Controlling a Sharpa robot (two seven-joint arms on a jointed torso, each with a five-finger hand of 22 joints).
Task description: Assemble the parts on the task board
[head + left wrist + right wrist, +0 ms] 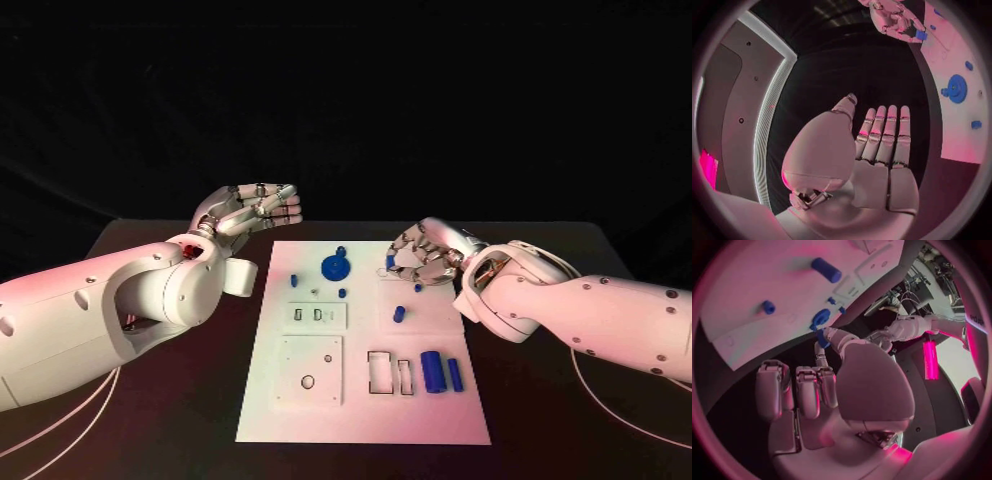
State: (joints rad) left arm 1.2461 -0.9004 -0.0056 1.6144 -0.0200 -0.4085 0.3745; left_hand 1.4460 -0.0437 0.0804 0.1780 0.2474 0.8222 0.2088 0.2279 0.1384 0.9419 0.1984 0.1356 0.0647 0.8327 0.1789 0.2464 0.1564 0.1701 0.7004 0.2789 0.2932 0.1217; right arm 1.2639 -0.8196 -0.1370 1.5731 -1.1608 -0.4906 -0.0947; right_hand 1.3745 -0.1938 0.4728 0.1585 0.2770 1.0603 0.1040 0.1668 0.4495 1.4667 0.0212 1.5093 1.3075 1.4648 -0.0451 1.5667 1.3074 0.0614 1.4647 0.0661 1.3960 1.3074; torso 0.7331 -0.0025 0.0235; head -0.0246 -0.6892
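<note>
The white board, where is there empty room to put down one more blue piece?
The task board is bare along its near edge, below the square plate and the two blue cylinders. It is crowded at the far end, around the blue disc, where the right hand pinches a small blue piece.

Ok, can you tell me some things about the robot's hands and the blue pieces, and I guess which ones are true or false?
1. The right hand pinches a small blue piece. True.
2. The left hand holds a blue piece. False: it is flat and holds nothing.
3. The round blue disc lies on the white board. True.
4. The left hand presses on the board. False: it hangs off the board's left side, over the black table.
5. Two blue cylinders lie side by side on the board. True.
</note>
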